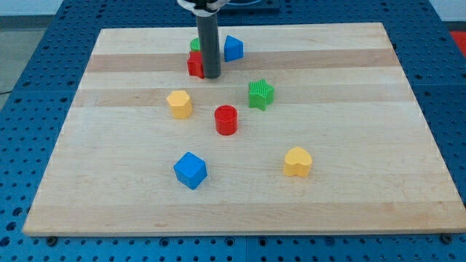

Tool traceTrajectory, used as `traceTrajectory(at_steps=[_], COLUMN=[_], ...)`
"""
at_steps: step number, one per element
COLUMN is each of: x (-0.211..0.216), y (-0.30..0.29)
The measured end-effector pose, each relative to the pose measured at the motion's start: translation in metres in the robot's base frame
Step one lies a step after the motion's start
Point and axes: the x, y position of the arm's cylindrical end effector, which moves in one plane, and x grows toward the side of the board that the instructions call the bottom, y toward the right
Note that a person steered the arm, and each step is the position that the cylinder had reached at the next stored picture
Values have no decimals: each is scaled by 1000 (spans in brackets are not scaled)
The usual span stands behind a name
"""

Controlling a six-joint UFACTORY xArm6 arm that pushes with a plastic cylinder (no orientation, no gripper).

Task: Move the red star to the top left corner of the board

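Note:
The red star lies near the top middle of the wooden board, partly hidden by my rod. My tip rests on the board right against the star's right side. A green block peeks out just above the star, mostly hidden behind the rod; its shape cannot be made out. A blue block stands just right of the rod.
A green star lies right of centre. A yellow hexagon and a red cylinder sit mid-board. A blue cube and a yellow heart lie toward the view's bottom.

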Motion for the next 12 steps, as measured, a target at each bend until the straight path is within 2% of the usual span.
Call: traceTrajectory(at_steps=[1,2,3,4,6,8,10,11,12], x=[-4,-8,-11,-35,-33,-33,-55,-63,-51], y=[-27,-19,23,29,-33,-70,-142,-152,-152])
